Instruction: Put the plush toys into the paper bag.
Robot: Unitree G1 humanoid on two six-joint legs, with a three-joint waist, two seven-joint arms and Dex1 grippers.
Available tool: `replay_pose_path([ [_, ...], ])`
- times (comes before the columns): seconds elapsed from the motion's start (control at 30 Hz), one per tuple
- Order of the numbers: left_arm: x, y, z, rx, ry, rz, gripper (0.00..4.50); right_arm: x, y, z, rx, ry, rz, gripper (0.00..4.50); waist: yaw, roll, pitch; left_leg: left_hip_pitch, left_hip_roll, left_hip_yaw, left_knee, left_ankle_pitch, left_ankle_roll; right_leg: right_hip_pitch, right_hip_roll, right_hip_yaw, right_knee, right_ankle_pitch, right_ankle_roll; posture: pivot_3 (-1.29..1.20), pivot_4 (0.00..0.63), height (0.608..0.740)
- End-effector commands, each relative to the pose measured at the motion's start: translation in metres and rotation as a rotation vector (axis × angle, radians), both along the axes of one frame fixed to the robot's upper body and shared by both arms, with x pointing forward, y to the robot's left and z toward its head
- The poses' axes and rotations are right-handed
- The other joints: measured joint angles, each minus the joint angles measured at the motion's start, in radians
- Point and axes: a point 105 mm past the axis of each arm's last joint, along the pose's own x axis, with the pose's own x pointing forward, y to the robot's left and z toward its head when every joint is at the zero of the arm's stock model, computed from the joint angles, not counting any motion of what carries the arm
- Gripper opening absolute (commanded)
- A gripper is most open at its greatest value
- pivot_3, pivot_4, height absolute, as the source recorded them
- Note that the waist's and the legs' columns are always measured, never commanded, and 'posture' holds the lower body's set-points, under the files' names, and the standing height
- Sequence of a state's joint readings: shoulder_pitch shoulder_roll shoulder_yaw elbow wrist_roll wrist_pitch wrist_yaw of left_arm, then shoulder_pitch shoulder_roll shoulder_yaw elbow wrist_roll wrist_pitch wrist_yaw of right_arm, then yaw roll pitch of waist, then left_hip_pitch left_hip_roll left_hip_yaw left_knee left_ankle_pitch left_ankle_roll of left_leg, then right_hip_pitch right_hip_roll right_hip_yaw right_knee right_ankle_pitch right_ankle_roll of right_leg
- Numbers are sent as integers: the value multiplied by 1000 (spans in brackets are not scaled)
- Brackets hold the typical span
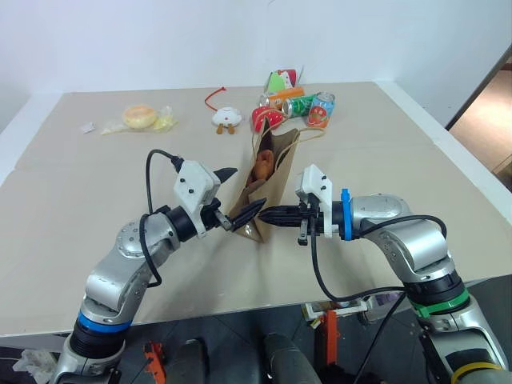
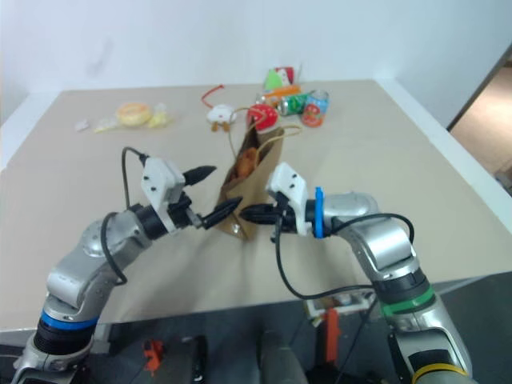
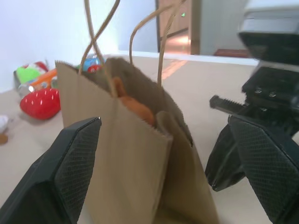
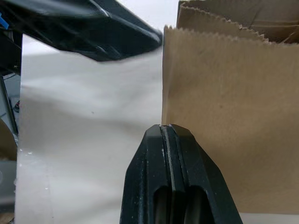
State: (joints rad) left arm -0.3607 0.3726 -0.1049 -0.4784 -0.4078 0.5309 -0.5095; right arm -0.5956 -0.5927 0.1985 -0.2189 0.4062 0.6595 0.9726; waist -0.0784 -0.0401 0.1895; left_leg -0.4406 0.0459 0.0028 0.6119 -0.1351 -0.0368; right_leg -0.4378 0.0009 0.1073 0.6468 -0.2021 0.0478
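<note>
Near the bench's front edge, centre: paper bag (image 1: 268,180) standing upright, mouth open, handles up. Something orange-brown sits inside (image 1: 262,166) — probably the monkey; the yellow toy I cannot find. Left end effector (image 1: 230,200) spread wide, fingers straddling the bag's near corner, gripping nothing — seemingly bracing it. Right end effector (image 1: 272,214) fully closed and empty, tip at the bag's wall from the opposite side, likely to steady it.
</note>
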Motion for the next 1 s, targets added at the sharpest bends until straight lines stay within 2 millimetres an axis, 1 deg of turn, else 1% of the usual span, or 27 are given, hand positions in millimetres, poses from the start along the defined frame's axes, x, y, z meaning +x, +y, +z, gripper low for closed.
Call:
replay_pose_path([
  [0.03,1,-1,6,5,-29,8,4500,1,2,8,9,-51,3,109,0,0,0,0,0,0,0,0,0,0,0,0,0,0,0,0,150,740],
  [0.13,0,-7,2,13,-14,-20,4500,2,2,9,11,-58,2,109,0,0,0,0,0,0,0,0,0,0,0,0,0,0,0,0,150,740],
  [0.2,2,-7,2,9,-10,-13,4500,2,3,10,14,-61,0,109,0,0,0,0,0,0,0,0,0,0,0,0,0,0,0,0,150,740],
  [0.43,18,-3,-3,4,24,73,4500,2,3,12,17,-70,-5,109,0,0,0,0,0,0,0,0,0,0,0,0,0,0,0,0,150,740],
  [0.47,19,-3,-5,8,28,78,4247,2,3,12,17,-71,-5,14,0,0,0,0,0,0,0,0,0,0,0,0,0,0,0,0,150,740],
  [0.53,21,-2,-5,5,36,84,3761,2,3,13,17,-72,-6,0,0,0,0,0,0,0,0,0,0,0,0,0,0,0,0,0,150,740],
  [0.57,21,-3,-3,-4,24,83,3110,2,3,13,17,-73,-6,0,0,0,0,0,0,0,0,0,0,0,0,0,0,0,0,0,150,740],
  [0.6,22,-3,1,-20,18,82,2944,1,2,13,17,-74,-6,0,0,0,0,0,0,0,0,0,0,0,0,0,0,0,0,0,150,740],
  [0.63,22,-3,4,-36,15,78,2574,1,2,13,16,-75,-6,0,0,0,0,0,0,0,0,0,0,0,0,0,0,0,0,0,150,740],
  [0.67,22,-4,6,-42,9,74,2438,1,2,14,15,-76,-6,0,0,0,0,0,0,0,0,0,0,0,0,0,0,0,0,0,150,740],
  [0.7,21,-4,7,-37,4,69,1980,1,2,14,15,-76,-6,0,1,0,0,-1,0,0,0,0,0,0,0,0,0,0,0,0,150,740],
  [0.8,22,-4,8,-19,-11,66,1195,1,1,14,13,-79,-4,0,1,0,0,-1,0,0,0,0,0,0,0,0,0,0,0,0,150,740],
  [0.83,23,-3,9,-18,-16,66,597,1,1,14,10,-82,-4,0,1,0,0,-1,0,0,0,0,0,0,0,0,0,0,0,0,150,740],
  [0.87,23,-2,9,-15,-21,67,138,1,1,15,9,-85,-3,0,1,0,0,0,0,0,0,0,0,0,0,0,0,0,0,0,150,740],
  [0.93,23,-1,10,1,-39,61,55,1,0,16,12,-90,-4,0,0,0,0,0,0,0,0,0,0,0,0,0,0,0,0,0,150,740],
  [1.0,22,0,12,29,-71,48,55,6,-5,23,35,-123,-37,0,0,0,0,-1,0,0,0,0,0,0,0,0,0,0,0,0,150,740],
])
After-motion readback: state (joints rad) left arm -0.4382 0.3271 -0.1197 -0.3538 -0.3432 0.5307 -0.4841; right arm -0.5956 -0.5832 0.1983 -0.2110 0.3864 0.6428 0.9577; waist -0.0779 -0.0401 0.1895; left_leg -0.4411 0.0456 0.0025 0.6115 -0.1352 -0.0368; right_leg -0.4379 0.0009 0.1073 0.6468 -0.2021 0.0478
